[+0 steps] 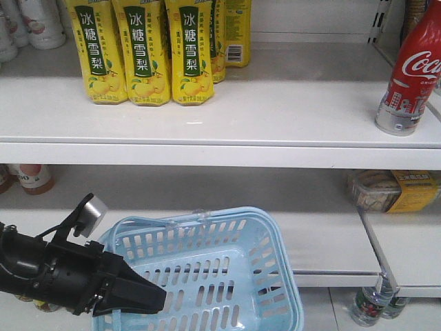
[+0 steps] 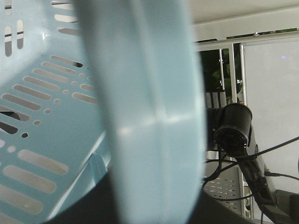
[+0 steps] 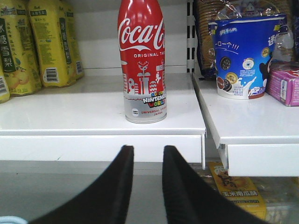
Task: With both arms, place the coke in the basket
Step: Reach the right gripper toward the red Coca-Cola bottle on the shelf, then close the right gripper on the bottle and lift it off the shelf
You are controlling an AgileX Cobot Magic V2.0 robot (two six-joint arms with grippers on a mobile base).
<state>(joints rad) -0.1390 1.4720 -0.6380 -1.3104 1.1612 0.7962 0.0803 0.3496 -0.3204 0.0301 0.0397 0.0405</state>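
The coke point(image 3: 142, 65) stands upright on the white upper shelf point(image 3: 70, 116), to the right of the yellow bottles point(image 1: 141, 52) and well apart from the basket point(image 1: 269, 269), which sits lower, in front of the shelving. The right fingers point(image 3: 122, 168) are released, spread with nothing between them, and face the coke without touching it. The left fingers point(image 1: 138, 293) appear clenched on the basket's near left rim.

A: We log the coke point(image 1: 412, 76) upright at the far right of the upper shelf point(image 1: 289, 103), with yellow bottles point(image 1: 145, 52) at left.
B: We note the left gripper point(image 1: 153, 299), jaws together, on the basket point(image 1: 277, 272) at its near-left rim.
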